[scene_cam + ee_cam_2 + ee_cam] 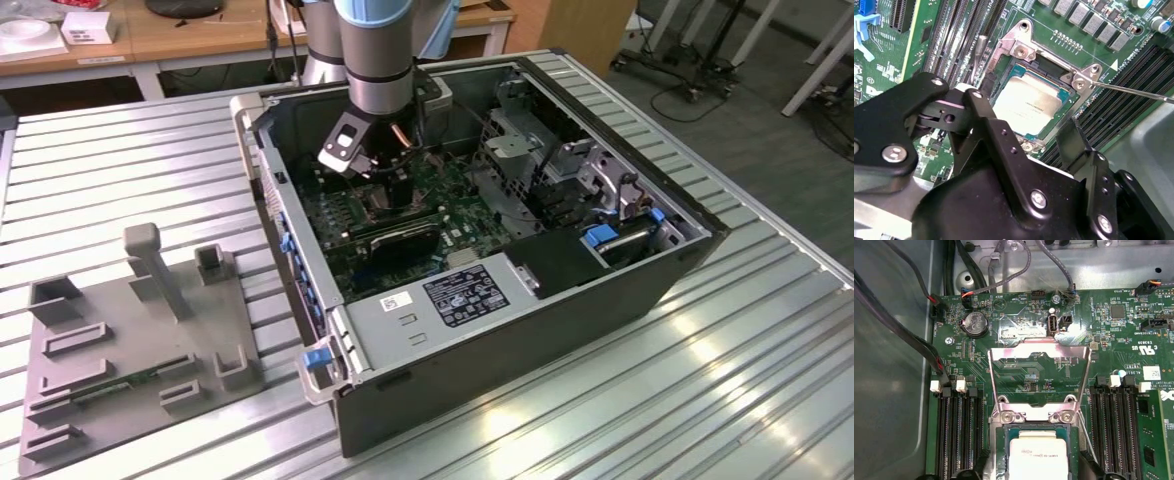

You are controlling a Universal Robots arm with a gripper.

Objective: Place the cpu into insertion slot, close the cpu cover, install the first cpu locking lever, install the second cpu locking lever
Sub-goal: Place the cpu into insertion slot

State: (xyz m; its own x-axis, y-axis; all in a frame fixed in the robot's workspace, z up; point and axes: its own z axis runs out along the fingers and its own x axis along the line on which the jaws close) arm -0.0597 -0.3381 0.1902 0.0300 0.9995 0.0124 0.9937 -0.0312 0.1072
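The gripper's [1020, 110] black body hides the near edge of the cpu [1026, 102] in the second wrist view. The chip lies flat, silver top up, in the insertion slot [1014, 50], inside the open computer case [534, 330] on the worktop [694, 400]. The cpu cover [1039, 354] is swung back off the slot, green board showing through its window. The gripper's 2 fingers stand apart, flanking the slot, holding nothing.

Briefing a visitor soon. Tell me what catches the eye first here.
The silver cpu sits seated in the insertion slot on the green board, with the cpu cover swung open. The black hand hangs open over it, inside the opened computer case on the ribbed metal table.
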